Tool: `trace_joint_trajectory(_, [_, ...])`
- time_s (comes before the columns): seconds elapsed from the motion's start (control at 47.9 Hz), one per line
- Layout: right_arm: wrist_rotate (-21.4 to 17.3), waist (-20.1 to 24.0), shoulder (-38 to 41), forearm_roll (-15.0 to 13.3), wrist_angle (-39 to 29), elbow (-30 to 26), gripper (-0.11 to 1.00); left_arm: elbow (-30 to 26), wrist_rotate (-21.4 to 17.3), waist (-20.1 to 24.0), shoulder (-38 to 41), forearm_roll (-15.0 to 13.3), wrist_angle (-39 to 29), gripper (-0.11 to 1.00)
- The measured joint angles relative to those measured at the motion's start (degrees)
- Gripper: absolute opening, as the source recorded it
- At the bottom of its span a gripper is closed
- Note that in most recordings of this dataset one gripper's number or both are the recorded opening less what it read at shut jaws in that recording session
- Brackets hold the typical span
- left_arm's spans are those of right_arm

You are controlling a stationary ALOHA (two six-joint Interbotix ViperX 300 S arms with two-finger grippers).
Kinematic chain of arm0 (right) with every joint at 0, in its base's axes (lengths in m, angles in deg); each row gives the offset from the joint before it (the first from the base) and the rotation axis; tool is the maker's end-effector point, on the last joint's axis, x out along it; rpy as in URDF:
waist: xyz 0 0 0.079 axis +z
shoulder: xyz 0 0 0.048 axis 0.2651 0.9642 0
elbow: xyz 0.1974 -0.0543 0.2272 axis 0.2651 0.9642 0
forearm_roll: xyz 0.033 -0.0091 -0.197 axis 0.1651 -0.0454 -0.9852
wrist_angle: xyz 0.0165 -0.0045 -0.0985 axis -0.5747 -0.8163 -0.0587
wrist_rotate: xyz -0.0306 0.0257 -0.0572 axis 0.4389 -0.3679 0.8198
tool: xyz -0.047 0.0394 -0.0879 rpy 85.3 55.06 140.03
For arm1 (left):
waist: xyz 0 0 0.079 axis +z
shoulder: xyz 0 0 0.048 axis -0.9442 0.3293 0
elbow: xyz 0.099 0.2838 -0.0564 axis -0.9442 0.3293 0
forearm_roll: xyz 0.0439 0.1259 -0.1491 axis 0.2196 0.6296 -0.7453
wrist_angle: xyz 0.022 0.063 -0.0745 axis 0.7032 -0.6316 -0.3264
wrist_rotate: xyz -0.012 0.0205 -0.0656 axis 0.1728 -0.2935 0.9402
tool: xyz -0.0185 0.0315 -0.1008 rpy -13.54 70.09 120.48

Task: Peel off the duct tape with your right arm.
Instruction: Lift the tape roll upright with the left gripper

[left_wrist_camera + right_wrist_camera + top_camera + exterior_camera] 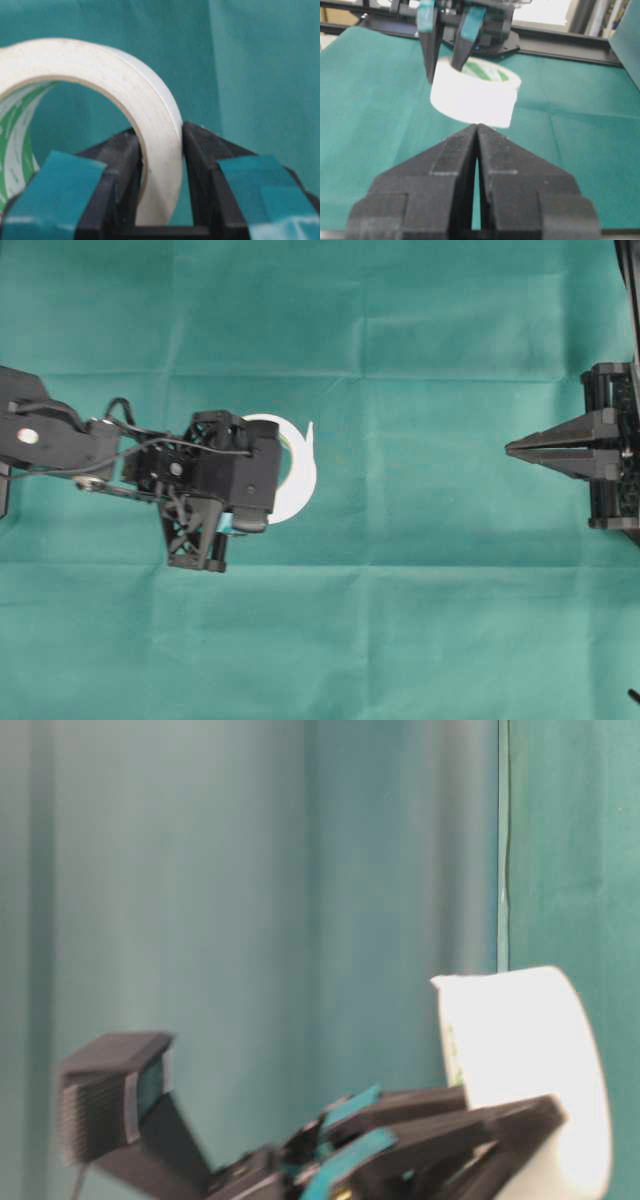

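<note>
The duct tape [296,478] is a white roll with a greenish inner core, and its short loose tab [309,436] sticks up on the side toward the right arm. My left gripper [252,508] is shut on the roll's wall, one finger inside the ring and one outside, as the left wrist view [162,135] shows. The right arm's gripper [510,449] is shut and empty, far to the right of the roll with its tips pointing at it. In the right wrist view the roll [472,95] lies just beyond the shut tips [477,126].
A green cloth [420,620] covers the table. A black frame rail [560,47] runs along the far edge behind the left arm. The right arm's base [615,440] is at the right edge.
</note>
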Motion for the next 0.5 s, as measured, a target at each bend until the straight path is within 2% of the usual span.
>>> trace_joint_trajectory(0.251, [-0.1, 0.0, 0.6, 0.0, -0.1, 0.1, -0.10, -1.2, -1.3, -0.6, -4.2, 0.1, -4.9, 0.22])
trace_joint_trajectory(0.376, [-0.1, 0.1, 1.7, 0.1, -0.1, 0.0, -0.10, -2.1, -3.6, -1.4, -4.8, 0.0, -6.1, 0.22])
trace_joint_trajectory(0.501, [-0.1, 0.1, 3.5, 0.0, 0.0, -0.4, -0.10, -2.5, -7.7, -2.2, -5.3, 0.1, -6.6, 0.21])
